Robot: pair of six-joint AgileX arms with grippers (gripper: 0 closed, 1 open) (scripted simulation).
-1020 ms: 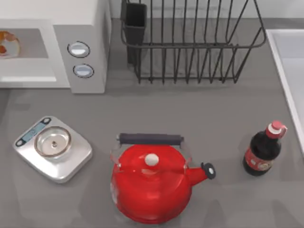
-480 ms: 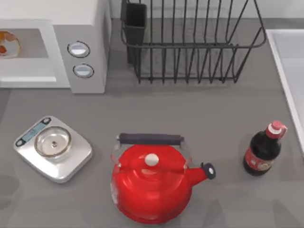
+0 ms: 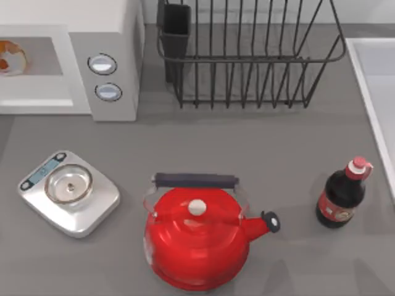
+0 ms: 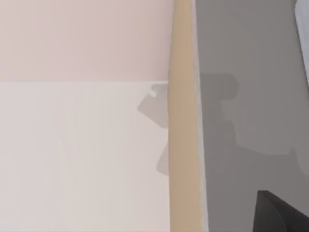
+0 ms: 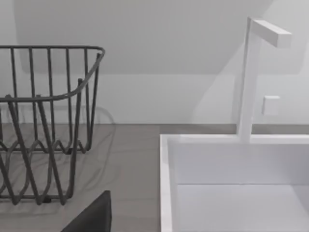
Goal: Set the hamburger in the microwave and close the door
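Observation:
The white microwave [image 3: 114, 24] stands at the table's back left with its pale grey inside seen through the door's window. The hamburger [image 3: 11, 55], an orange-tan bun with red and pale bits, lies inside it at the picture's left edge. The door is closed. A dark corner of my left gripper [image 4: 282, 212] hangs over the grey tabletop beside the table's tan edge [image 4: 182, 121]. A dark part of my right gripper [image 5: 94, 217] sits low between the wire rack [image 5: 43, 121] and the sink [image 5: 166, 183].
A silver scale [image 3: 69, 192] sits front left, a red kettle [image 3: 196, 237] front centre and a dark bottle [image 3: 339, 200] front right. The black wire rack [image 3: 247, 55] fills the back middle. The white sink [image 3: 376, 92] with its faucet [image 5: 251, 72] runs along the right side.
Faint shadows on the table's left and front-left have faded away. The hamburger, microwave and other objects stay where they were.

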